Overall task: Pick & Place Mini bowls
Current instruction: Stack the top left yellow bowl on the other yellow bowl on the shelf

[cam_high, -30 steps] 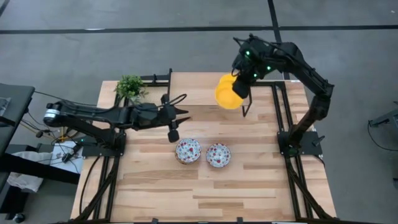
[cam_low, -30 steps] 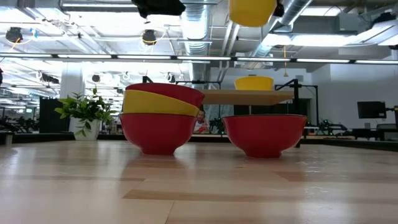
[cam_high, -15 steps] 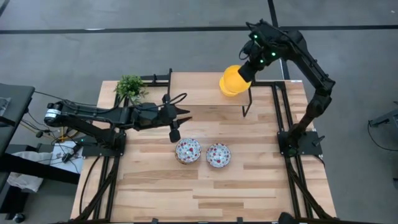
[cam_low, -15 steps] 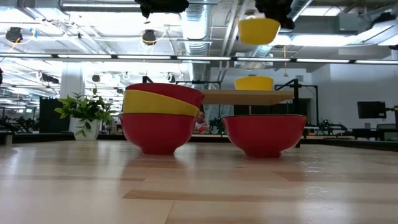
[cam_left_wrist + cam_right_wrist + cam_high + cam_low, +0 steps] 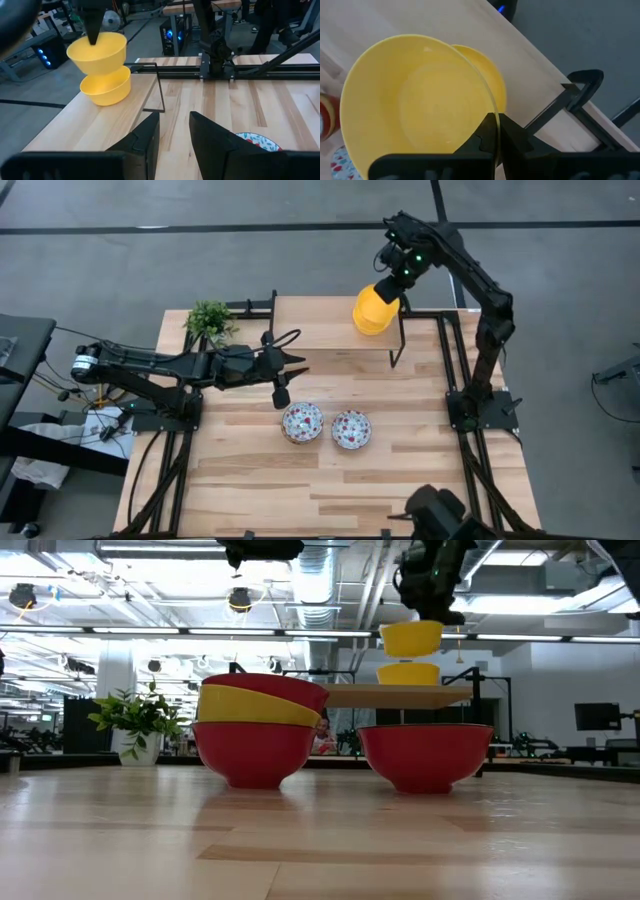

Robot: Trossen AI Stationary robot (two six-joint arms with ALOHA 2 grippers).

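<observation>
right pincer (image 5: 495, 131) pinching yellow bowl (image 5: 420, 100) rim

Setting: robotics lab or open industrial workshop. Evidence: exposed ceiling ducts (image 5: 330, 580) and strip lights, upper frame of low view; grey concrete floor (image 5: 150, 260) around the butcher-block table (image 5: 260, 480); further workbenches and glowing computer towers (image 5: 170, 37), upper frame of left wrist view; potted plant (image 5: 140, 720), left of low view.

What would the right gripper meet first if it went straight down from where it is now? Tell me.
Probably the second yellow bowl on the raised shelf: the right gripper, shut on its own yellow bowl, hangs just above it, so the two bowls would likely nest.
</observation>
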